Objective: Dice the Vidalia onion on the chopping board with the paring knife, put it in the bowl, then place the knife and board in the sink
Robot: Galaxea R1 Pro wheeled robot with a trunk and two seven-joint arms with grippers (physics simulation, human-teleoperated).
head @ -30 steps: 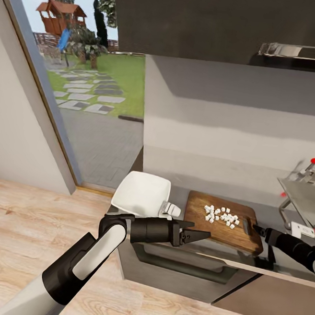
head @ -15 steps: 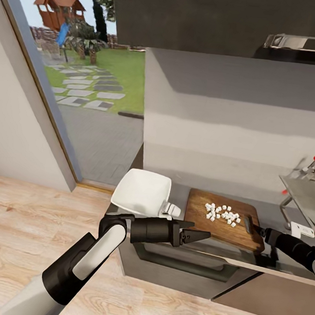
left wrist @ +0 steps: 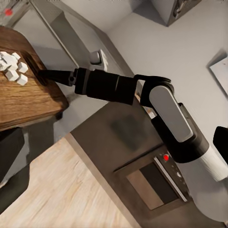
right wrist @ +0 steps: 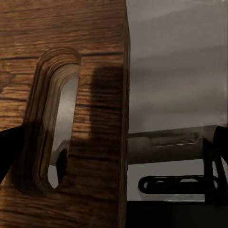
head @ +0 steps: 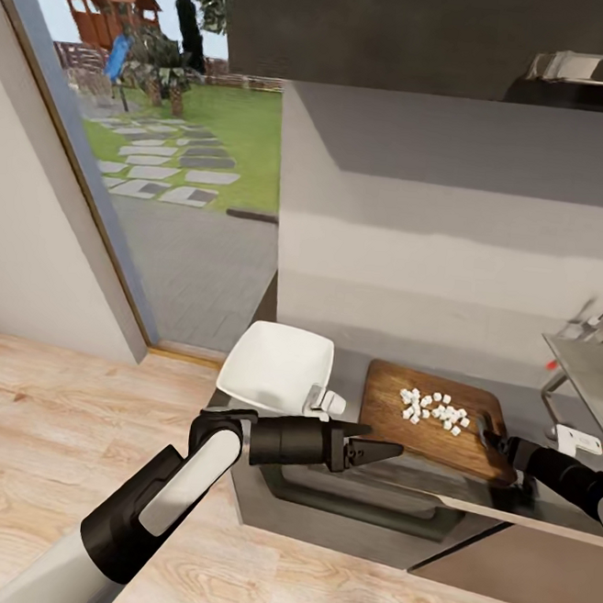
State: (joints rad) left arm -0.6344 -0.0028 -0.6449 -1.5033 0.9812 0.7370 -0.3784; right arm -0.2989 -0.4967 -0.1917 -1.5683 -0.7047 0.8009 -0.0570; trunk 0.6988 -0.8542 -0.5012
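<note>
A: Head view first. Where's everything rel. to the grippers?

B: Right gripper sits at the handle-slot end of the brown rectangular wooden chopping board. It looks unclamped on that edge, jaws wide open, but I can't tell for sure from here. Small pale diced onion bits lie on the board just beyond its tips. Left gripper is in front of the board's near-left corner, fingers wide apart, holding nothing. The glossy white squarish bowl is behind and to the side of the left wrist, on the grey brushed-metal countertop.

A: Left wrist view?

B: Right gripper tips touch the board's end; dice just past them. Grip state not clear here either.

A: Right wrist view?

B: Board v. close, oblong slot just ahead; a dark finger at one side of it. Jaws wide open.

A: Risks?

B: If it lifts by this one end, the board prob. tilts and the dice slide off before reaching the bowl. An edge-only hold could slip too. Bowl's on the far side of the left arm, so carrying the board across may clip it.
</note>
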